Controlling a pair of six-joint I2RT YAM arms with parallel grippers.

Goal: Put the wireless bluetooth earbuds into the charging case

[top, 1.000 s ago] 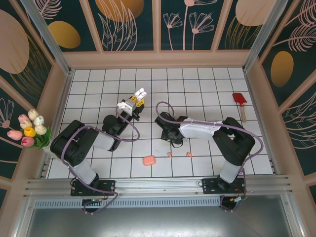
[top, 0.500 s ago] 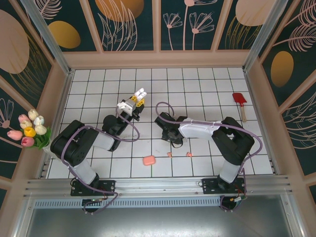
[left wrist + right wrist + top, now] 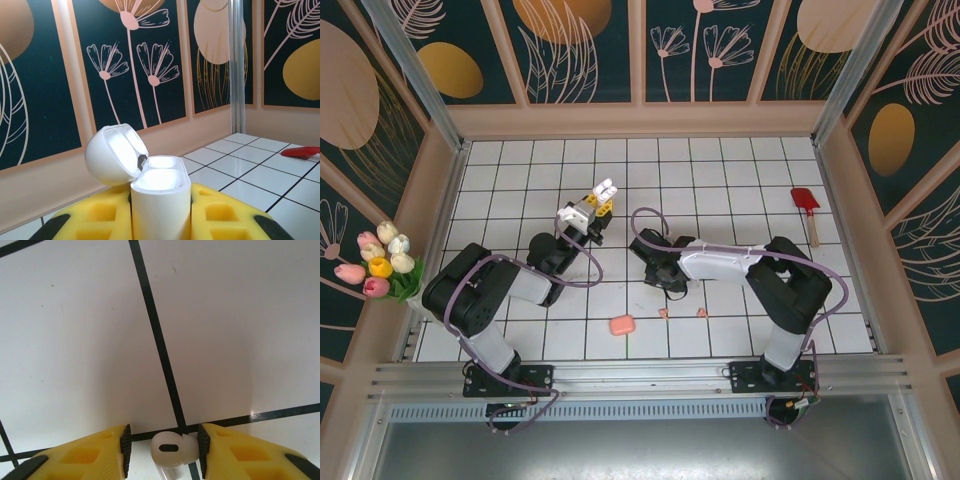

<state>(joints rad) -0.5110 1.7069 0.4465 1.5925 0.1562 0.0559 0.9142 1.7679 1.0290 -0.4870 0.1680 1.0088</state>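
My left gripper (image 3: 601, 196) is raised above the tiles and shut on a white charging case (image 3: 161, 200). The case stands upright between the yellow fingers (image 3: 220, 215), its lid (image 3: 115, 155) swung open to the left. My right gripper (image 3: 163, 450) is down at the floor near the middle (image 3: 663, 281), open, its jaws straddling a white earbud (image 3: 172, 450). The earbud lies on a black tile line, against the right pad, with a gap to the left pad. Two salmon-pink earbuds (image 3: 663, 313) (image 3: 702, 312) lie on the tiles nearer the arm bases.
A closed salmon-pink case (image 3: 621, 325) lies on the tiles near the front. A red spatula (image 3: 805, 200) rests at the far right. A bunch of tulips (image 3: 382, 262) sits in front of the left wall. Panel walls surround the tiled floor (image 3: 720, 170).
The right arm has shifted slightly left and its jaws have narrowed around the white earbud. The left arm and its case have stayed still.
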